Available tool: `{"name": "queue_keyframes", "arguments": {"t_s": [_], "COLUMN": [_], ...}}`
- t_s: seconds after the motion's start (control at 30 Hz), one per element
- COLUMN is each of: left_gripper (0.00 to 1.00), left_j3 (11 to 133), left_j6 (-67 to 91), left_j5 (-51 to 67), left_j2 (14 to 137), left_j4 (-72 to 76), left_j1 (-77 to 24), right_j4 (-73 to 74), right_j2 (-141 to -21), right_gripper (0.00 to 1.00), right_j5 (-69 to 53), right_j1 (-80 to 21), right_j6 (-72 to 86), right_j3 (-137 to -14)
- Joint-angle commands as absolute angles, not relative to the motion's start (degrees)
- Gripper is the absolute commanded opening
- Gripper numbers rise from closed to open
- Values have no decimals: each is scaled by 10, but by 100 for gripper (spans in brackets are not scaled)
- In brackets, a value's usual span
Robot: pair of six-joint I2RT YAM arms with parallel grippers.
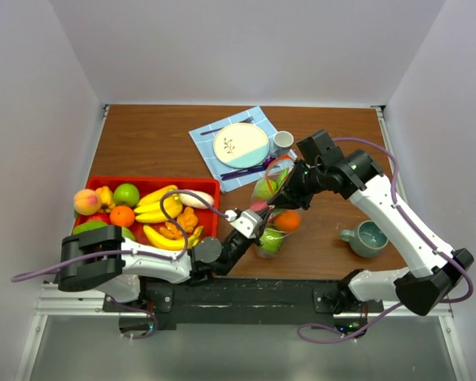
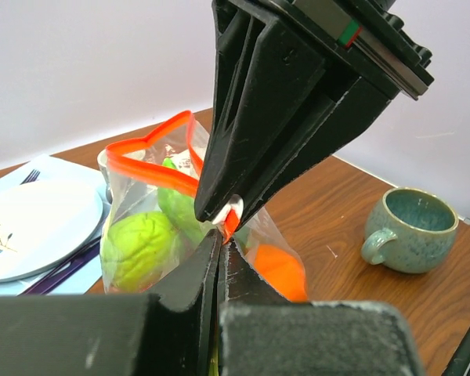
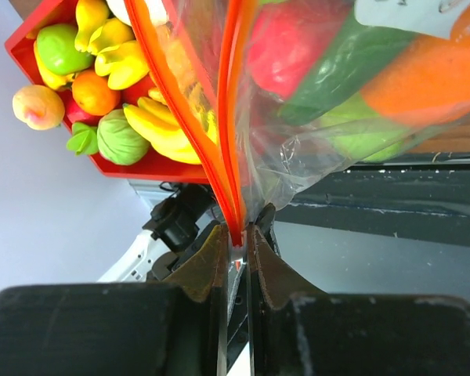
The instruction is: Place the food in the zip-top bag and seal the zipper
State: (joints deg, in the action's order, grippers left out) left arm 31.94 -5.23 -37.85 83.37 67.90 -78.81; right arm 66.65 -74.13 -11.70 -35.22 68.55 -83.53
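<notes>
The zip-top bag (image 1: 271, 232) stands just right of centre in the top view on the brown surface (image 1: 151, 139), holding a green fruit (image 2: 141, 251), an orange (image 2: 280, 272) and other pieces. The left pincer (image 2: 222, 249) is all but closed, nipping the orange-red zipper (image 2: 149, 171), whose far part gapes in a loop. The right pincer (image 3: 235, 239) pinches the same strip, fingers nearly together. Other food (image 1: 163, 208) lies in the red tray (image 1: 103, 182) at left, and a mug (image 1: 366, 236) sits at right.

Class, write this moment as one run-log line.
bag: upright, fruit inside | zipper: open | left jaws: shut on zipper | right jaws: shut on zipper | tray: holds bananas
</notes>
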Motion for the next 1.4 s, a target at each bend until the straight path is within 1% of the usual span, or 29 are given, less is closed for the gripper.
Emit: {"name": "queue_keyframes", "arguments": {"t_s": [0.0, 0.47, 0.93, 1.37], "left_gripper": [0, 0, 0, 0], "left_j3": [307, 273, 234, 194], "left_j6": [-79, -113, -77, -48], "left_j5": [-391, -372, -394, -413], "left_j2": [828, 793, 746, 660], "left_j4": [748, 782, 769, 729], "left_j1": [-801, -826, -856, -869], "right_j4": [678, 693, 707, 712], "right_j2": [-739, -758, -781, -781], "right_gripper": [0, 0, 0, 0], "right_j5": [-106, -67, -31, 35], "right_j1": [-351, -326, -287, -240], "right_j6": [684, 657, 611, 571], "right_j3": [-843, -870, -895, -890]}}
